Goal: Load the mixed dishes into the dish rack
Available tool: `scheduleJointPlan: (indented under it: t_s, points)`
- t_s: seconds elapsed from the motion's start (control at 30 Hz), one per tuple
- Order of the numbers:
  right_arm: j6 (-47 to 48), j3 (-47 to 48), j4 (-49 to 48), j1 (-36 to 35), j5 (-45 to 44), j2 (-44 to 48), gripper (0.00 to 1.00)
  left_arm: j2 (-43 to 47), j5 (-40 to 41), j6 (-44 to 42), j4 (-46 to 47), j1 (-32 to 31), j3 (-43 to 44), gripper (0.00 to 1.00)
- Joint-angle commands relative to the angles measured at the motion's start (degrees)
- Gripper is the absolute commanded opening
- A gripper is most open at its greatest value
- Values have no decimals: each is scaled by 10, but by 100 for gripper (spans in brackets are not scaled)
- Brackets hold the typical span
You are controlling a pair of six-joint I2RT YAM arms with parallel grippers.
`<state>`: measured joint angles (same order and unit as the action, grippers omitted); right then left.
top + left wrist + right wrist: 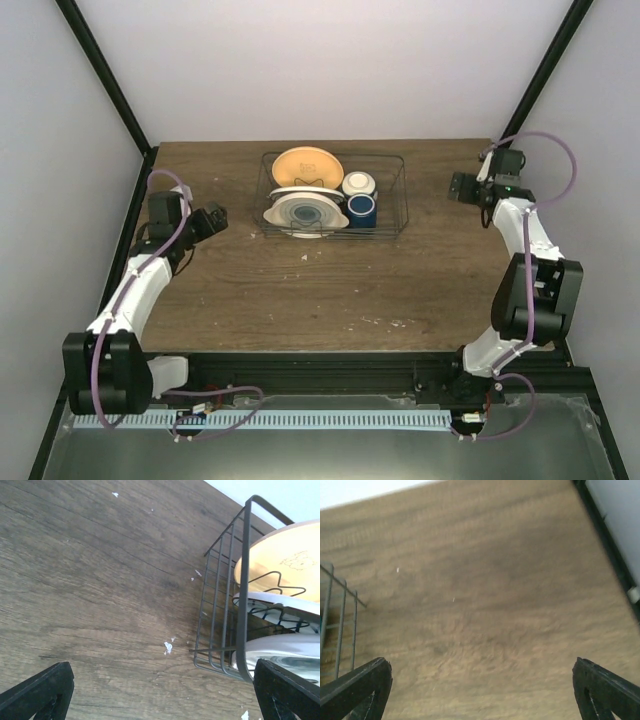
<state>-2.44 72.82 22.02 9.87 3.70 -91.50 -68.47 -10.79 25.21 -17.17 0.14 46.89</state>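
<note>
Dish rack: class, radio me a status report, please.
Left gripper, right gripper open, empty. Plates, bowl, mug inside dish rack. No obstruction seen.

Dish rack (392, 200) far-centre on table (250, 290), plates (305, 211) inside left, bowl (359, 183) behind mug (362, 210) right

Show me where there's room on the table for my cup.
The table is bare in front of the dish rack, down to the near edge. Free strips also lie between the rack and the left gripper, and the rack and the right gripper. Inside the rack is crowded with dishes.
</note>
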Motion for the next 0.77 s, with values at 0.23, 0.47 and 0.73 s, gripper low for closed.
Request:
scheduleJointPlan:
  t_s: [0.23,0.47,0.73]
  points:
    - [-79,-58,-64,1,41,-32,100,-85,65,-13,54,3,4,100]
    - [-71,-63,-68,2,36,-33,100,-90,82,-21,54,2,5,100]
    - [-66,-62,-68,2,37,-29,100,-82,82,-26,63,3,-2,100]
